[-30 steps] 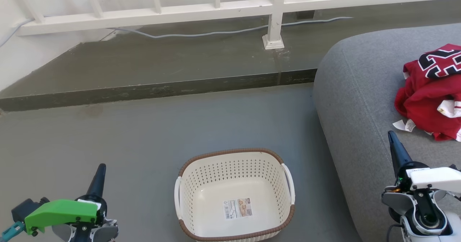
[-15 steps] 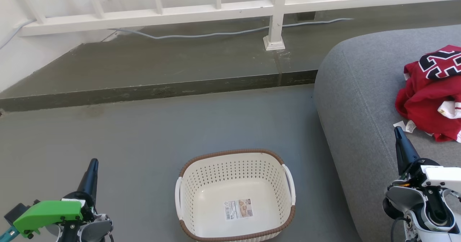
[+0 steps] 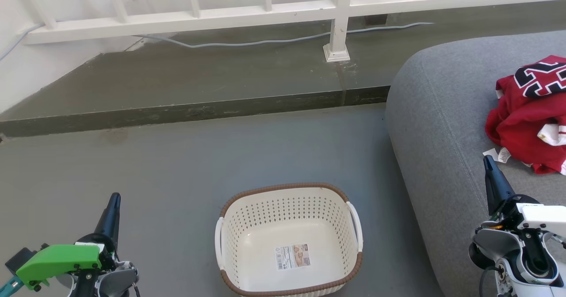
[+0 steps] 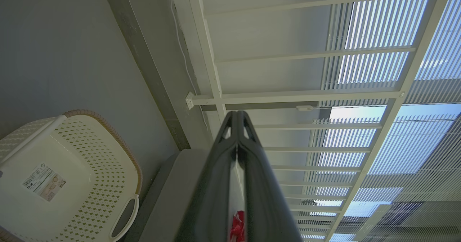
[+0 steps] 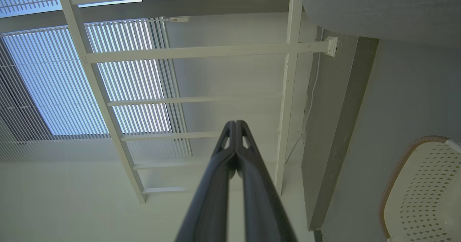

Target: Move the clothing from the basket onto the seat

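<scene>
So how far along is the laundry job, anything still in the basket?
Looks finished. Done: the basket holds nothing but its label sticker, and the red clothing lies heaped on the grey seat, partly cut off by the picture edge. In hand: nothing; left gripper and right gripper are shut and empty. Left: nothing visible to move.

Smooth grey floor [image 3: 177, 169] in soft daylight, ending at its far edge against a low step [image 3: 199, 78] of darker, stained concrete, with a plain white wall [image 3: 26, 76] closing the step's left end. Along the far side of the step, a white railing [image 3: 221, 16] of square bars, one post foot [image 3: 336, 52] planted on the step, and a pale grey cable [image 3: 247, 42] trailing loosely beside the rail's base. Beyond the railing in the wrist views, tall slatted window blinds [image 5: 43, 72], blue-white brightness between the slats.
</scene>
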Tool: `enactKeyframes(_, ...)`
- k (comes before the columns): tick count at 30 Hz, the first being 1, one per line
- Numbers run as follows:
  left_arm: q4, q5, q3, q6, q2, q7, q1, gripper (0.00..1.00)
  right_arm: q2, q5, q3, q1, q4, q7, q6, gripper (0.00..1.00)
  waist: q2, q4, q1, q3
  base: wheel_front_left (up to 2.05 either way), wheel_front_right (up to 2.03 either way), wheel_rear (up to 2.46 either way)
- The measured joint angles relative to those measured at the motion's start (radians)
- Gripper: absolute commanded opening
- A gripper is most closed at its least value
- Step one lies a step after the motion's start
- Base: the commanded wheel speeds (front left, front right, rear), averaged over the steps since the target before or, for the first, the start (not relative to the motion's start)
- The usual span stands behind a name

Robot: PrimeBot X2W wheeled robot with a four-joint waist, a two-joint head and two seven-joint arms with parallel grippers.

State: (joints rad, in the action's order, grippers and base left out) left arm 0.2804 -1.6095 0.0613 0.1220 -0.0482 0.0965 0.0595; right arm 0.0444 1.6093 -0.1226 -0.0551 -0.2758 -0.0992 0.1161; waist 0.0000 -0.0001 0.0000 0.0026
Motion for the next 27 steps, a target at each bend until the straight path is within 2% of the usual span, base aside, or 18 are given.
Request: enactKeyframes(27,0.001,0.000,0.001,0.000,0.000,0.001,0.001,0.00,0.000,0.000,-0.001,0.000,0.000,0.000,0.001,0.00,0.0000,0.000,0.0000,0.000,0.00,0.00,0.00)
